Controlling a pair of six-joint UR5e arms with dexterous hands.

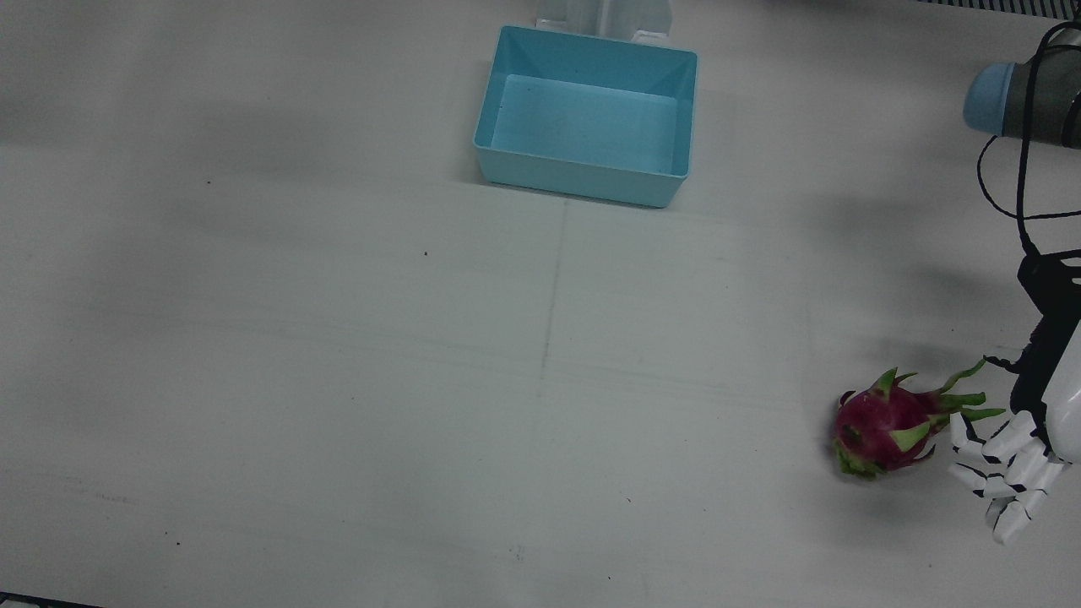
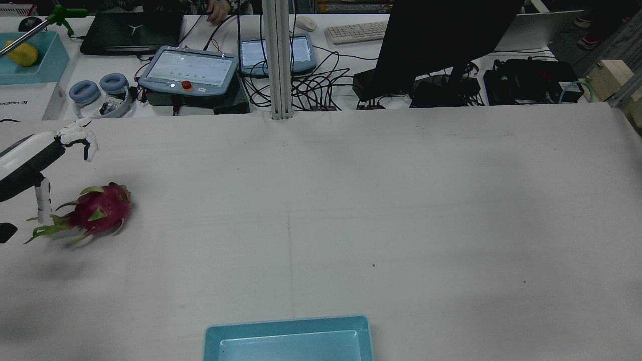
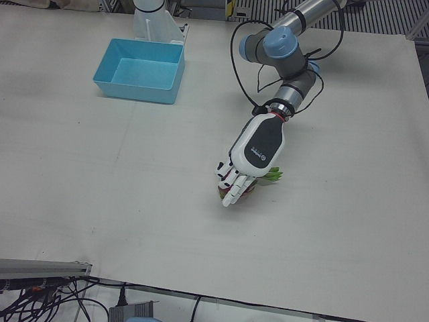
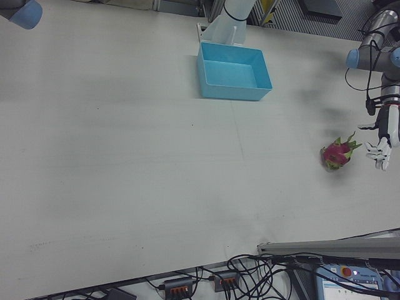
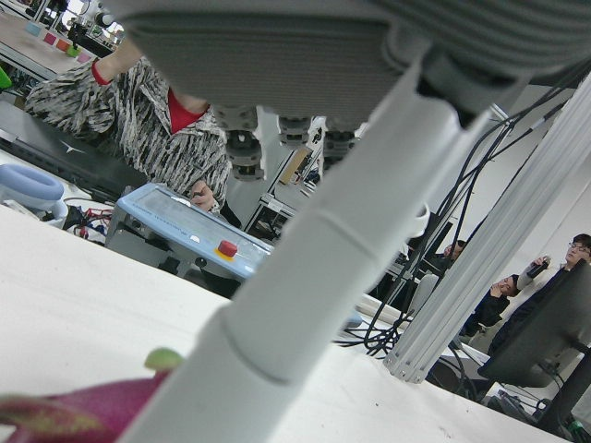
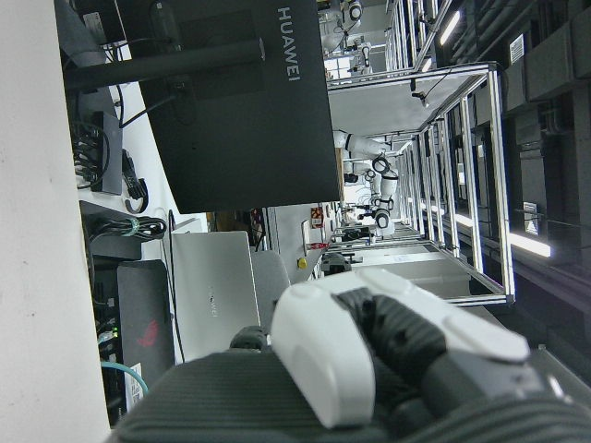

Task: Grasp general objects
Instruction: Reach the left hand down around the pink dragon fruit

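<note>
A magenta dragon fruit with green scales lies on the white table near its left side, also seen in the rear view and the right-front view. My left hand hovers open right beside it, fingers spread and holding nothing. In the left-front view the left hand covers most of the fruit. The left hand view shows a white finger close over the fruit's tip. Only part of my right hand shows, in its own view.
An empty light-blue bin stands at the robot's edge of the table, mid-width. Beyond the far edge are a teach pendant, cables and a dark monitor. People sit behind the bench.
</note>
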